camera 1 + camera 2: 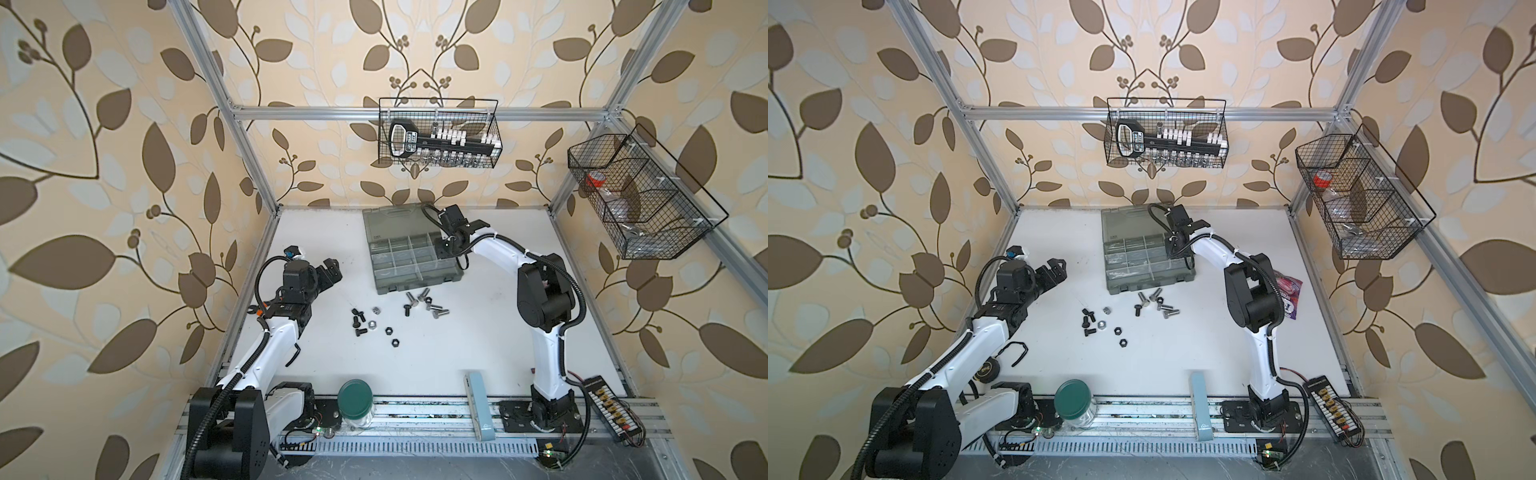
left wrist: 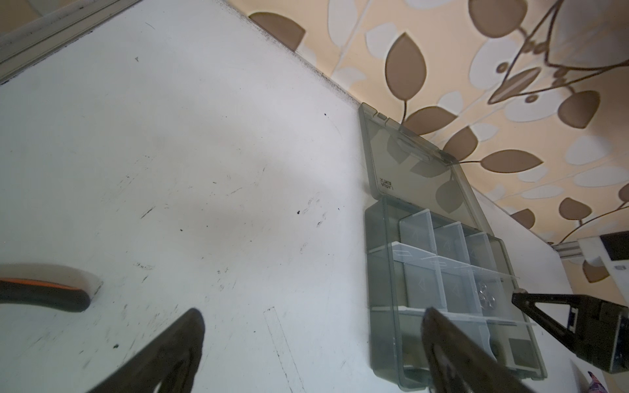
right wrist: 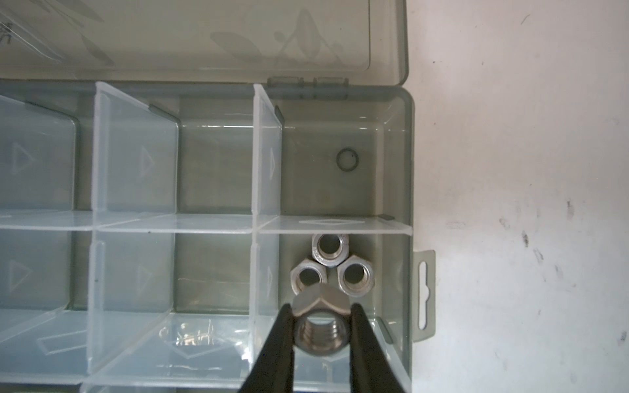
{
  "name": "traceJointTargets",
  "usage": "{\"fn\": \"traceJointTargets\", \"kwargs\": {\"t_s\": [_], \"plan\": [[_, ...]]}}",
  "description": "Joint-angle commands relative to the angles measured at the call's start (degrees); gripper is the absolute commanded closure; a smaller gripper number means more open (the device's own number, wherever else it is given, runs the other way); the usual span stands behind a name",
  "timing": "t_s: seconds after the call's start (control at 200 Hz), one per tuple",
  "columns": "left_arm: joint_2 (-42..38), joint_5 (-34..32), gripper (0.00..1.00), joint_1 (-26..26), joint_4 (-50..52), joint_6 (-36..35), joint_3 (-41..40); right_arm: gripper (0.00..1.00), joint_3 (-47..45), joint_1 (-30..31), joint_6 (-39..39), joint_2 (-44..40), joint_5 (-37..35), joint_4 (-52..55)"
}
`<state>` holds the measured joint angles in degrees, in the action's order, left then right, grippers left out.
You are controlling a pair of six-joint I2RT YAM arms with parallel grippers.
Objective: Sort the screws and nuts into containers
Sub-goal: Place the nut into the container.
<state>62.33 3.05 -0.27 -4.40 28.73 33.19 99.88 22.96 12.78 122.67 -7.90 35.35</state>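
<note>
Right end effector [image 3: 322, 308] around nut [image 3: 321, 331]: wrist view

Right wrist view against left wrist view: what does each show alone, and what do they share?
Only the right wrist view: a nut clamped in the right gripper's jaws. Only the left wrist view: the left gripper, jaws open. Both: the case, lid open, the table, the right gripper, and loose nuts in an end compartment, countable as three only from the right wrist.
</note>
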Motion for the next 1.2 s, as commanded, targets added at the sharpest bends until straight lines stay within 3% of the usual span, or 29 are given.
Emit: {"fn": "traceJointTargets", "kwargs": {"t_s": [0.0, 0.17, 0.335, 0.49, 0.855, 1.195], "plan": [[-0.17, 0.87, 0.01, 0.50, -0.87, 0.27, 2.14, 0.87, 1.15, -0.12, -0.64, 1.03, 0.35, 0.24], [-0.18, 0.97, 0.01, 0.54, -0.87, 0.27, 2.15, 0.84, 1.27, -0.11, -0.73, 1.48, 0.43, 0.24], [-0.41, 0.87, 0.01, 0.49, -0.70, 0.27, 2.15, 0.70, 1.37, -0.07, -0.91, 1.66, 0.43, 0.33], [-0.52, 0.89, 0.01, 0.54, -0.69, 0.33, 2.19, 0.63, 1.20, -0.14, -0.99, 1.09, 0.50, 0.51], [-1.04, 0.54, 0.01, 0.51, -0.25, 0.44, 2.35, 0.62, -2.16, 1.28, -0.32, -5.52, 0.98, 0.26], [-1.41, -0.06, 0.01, 0.54, -0.21, 0.83, 2.19, 0.61, -13.05, 12.50, 1.64, -17.76, -1.50, -3.57]]}}
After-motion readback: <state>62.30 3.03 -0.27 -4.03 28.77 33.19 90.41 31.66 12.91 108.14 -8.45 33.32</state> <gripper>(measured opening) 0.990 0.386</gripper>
